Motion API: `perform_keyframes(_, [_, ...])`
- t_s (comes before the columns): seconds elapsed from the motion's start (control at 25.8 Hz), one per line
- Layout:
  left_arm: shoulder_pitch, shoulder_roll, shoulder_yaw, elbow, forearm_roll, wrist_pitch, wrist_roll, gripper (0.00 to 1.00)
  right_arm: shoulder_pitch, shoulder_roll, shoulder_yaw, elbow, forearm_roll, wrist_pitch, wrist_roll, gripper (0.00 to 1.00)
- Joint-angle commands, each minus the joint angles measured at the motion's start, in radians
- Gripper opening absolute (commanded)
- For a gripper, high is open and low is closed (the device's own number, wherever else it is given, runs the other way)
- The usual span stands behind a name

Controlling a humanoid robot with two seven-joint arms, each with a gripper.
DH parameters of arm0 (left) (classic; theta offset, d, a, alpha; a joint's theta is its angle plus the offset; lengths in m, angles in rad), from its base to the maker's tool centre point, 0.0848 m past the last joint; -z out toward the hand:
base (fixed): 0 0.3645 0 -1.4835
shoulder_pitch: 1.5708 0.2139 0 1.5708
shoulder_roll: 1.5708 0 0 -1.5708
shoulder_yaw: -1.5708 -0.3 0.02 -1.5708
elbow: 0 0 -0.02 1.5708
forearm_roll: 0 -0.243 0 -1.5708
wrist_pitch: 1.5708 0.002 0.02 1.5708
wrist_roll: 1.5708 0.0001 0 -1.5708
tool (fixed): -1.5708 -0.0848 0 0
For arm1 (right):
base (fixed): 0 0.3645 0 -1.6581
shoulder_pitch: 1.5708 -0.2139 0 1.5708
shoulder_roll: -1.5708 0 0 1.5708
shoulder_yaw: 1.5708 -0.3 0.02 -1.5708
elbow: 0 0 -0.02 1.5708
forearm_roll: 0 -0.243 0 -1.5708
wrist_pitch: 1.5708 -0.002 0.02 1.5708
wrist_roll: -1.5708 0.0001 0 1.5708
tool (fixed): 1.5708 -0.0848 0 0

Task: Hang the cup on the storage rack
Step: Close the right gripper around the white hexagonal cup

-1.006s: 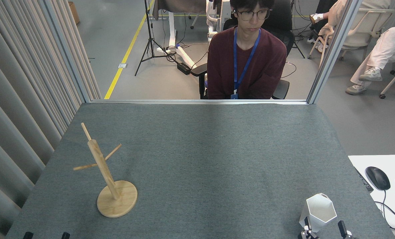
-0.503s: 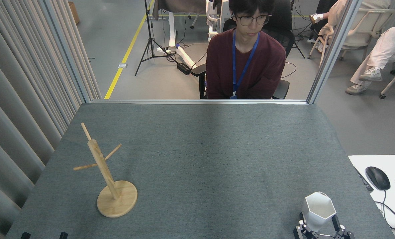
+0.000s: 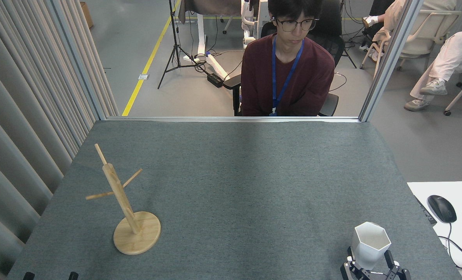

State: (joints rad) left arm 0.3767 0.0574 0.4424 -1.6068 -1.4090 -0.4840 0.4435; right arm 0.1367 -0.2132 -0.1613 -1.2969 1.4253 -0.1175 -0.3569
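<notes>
Table (image 3: 231, 186), covered in grey felt, fills the middle and lower frame. Behind its far edge, at upper centre, a person (image 3: 287, 74) in a dark red top with a blue lanyard sits on a black chair. Curtains (image 3: 28, 97) run down the left side of the frame. At the right edge, a white surface carries a black mouse (image 3: 441, 208).

Rack (image 3: 124, 204) stands upright on its round base at lower left, with three thin pegs angling out from the post, all bare. Cup (image 3: 370, 244) sits upright at lower right, well apart from the rack, its hexagonal mouth open upward; its handle cannot be made out.

Right gripper (image 3: 368, 262) rises from the bottom edge under the cup, its dark fingers (image 3: 388, 258) spread to either side of the cup's lower walls. Left gripper (image 3: 50, 275) shows only as two dark tips at the bottom left edge, set apart.
</notes>
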Motion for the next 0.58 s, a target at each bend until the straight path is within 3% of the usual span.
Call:
perform_keyframes(0.0, [0.001, 0.001, 0.001, -0.001, 0.001, -0.001, 0.000, 1.00, 0.008, -0.002, -0.004, -0.008, -0.005, -0.027, -0.001, 1.00])
perform_keyframes(0.15, [0.001, 0.002, 0.001, -0.001, 0.001, -0.001, 0.000, 1.00, 0.020, -0.034, -0.017, -0.016, -0.017, -0.060, 0.001, 1.00])
perform_keyframes(0.54, [0.001, 0.002, 0.001, -0.005, 0.002, -0.001, 0.000, 1.00, 0.024, -0.043, -0.029, -0.021, -0.039, -0.085, 0.004, 1.00])
